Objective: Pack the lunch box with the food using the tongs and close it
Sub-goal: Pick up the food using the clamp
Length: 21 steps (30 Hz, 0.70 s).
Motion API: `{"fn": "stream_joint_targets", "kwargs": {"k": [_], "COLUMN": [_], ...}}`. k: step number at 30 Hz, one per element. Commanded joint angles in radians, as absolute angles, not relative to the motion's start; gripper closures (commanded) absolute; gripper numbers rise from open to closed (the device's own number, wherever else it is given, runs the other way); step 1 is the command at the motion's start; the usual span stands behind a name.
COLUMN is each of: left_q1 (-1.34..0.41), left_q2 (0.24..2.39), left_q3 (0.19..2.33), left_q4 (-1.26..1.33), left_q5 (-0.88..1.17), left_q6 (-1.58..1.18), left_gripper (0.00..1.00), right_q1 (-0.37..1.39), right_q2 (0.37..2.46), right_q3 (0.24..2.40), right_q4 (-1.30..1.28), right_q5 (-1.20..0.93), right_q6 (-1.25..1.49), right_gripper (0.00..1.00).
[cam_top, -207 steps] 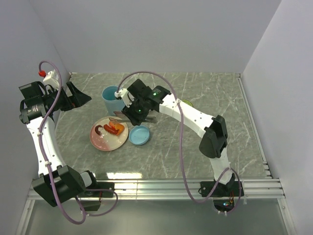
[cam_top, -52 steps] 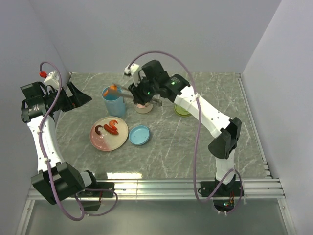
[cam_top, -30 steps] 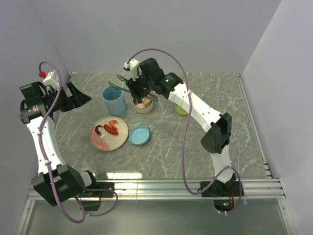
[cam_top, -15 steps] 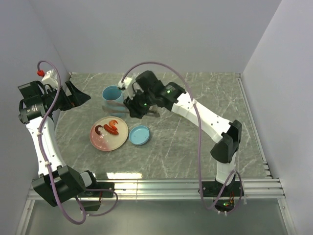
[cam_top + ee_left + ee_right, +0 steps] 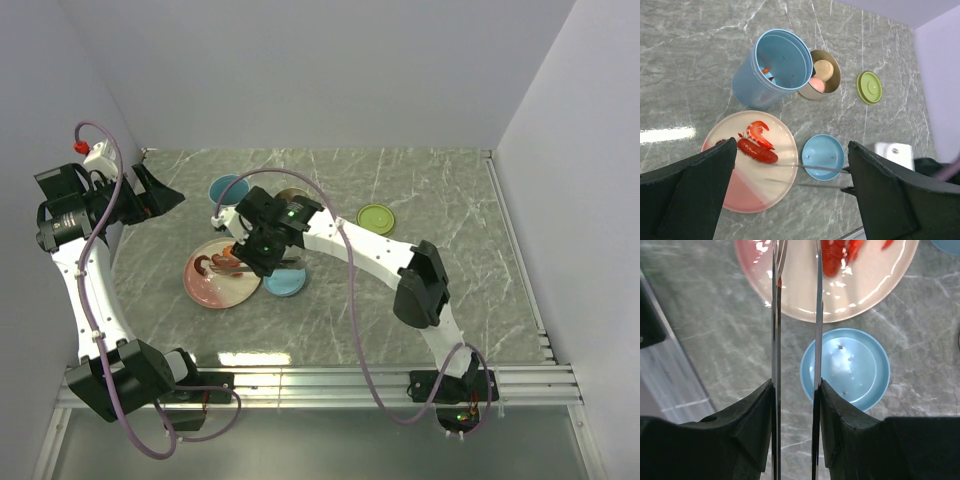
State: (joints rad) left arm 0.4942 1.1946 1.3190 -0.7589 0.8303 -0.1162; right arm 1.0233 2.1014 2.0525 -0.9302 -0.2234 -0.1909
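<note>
White arms [image 5: 88, 290], black joints [image 5: 422, 285], mauve cables [image 5: 354, 320]

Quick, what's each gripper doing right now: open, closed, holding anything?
Left gripper: open, holding nothing.
Right gripper: closed on the tongs.

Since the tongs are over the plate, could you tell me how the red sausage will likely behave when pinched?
The sausage looks smooth and glossy, so it may slip between the thin metal tongs. Its rounded shape suggests it could roll on the shiny plate. It is small, so probably light.
</note>
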Motion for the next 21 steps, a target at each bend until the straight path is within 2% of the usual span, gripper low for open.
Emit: {"fn": "stream_joint_targets", "kwargs": {"k": [1, 21], "left_q1": [0.5, 0.5], "left_q2": [1.166, 1.163], "left_q3": [1.342, 1.324], "left_q4": [-0.755, -0.758], "left_q5": [0.83, 0.825], "left_q6": [-0.107, -0.092], "left_gripper": [0.01, 0.01], "right_q1": [1.022, 1.022], "right_q2": [2.141, 2.298], "right_q3": [2.137, 2.24], "right_q4": [-0.922, -0.933], "right_q5": [-0.149, -0.133], "right_q6": [-0.169, -0.152], "right_gripper": [0.55, 0.48]}}
